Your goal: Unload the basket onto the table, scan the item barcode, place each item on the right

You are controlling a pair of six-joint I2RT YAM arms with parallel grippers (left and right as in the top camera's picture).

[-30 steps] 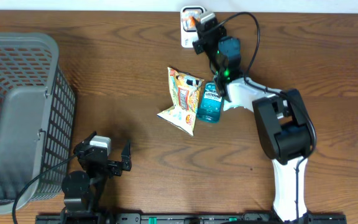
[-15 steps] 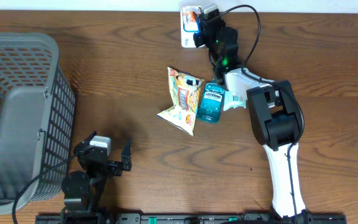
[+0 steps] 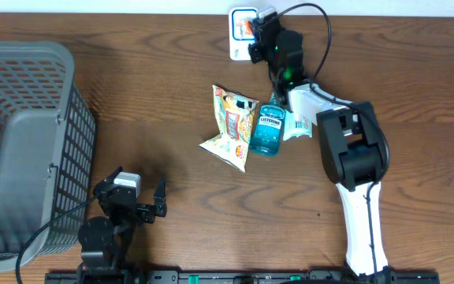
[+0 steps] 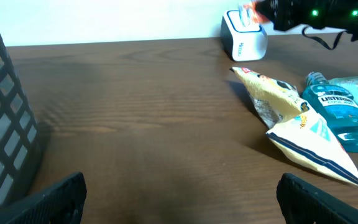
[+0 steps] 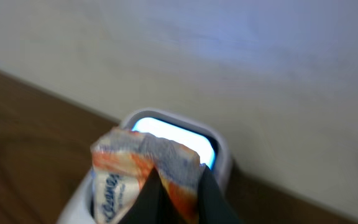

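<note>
a dark wood table (image 3: pixel 172 95) runs up to a pale wall (image 5: pixel 229 50), and the white scanner (image 3: pixel 237 50) stands at that far edge. the right arm reaches all the way across to it. its right tool (image 5: pixel 176 186) has both fingers pressed together on a crumpled orange-and-white packet (image 5: pixel 135 168), pinching it by its near edge.

in the right wrist view the packet hangs straight ahead of the tool, between the fingers and the scanner's lit window (image 5: pixel 173 137). it covers the window's lower left part, and the upper right glows uncovered. whether the packet touches the scanner cannot be told, nor which face carries the barcode.

the scan looks to depend on that face meeting the light, so a slight shift or turn of the packet may be needed.

the left tool (image 3: pixel 132 199) sits with its fingers wide apart and holding nothing, well away at the near edge beside the grey basket (image 3: pixel 22 142). a snack bag (image 3: pixel 231 126) and a blue mouthwash bottle (image 3: pixel 266 130) lie mid-table.
</note>
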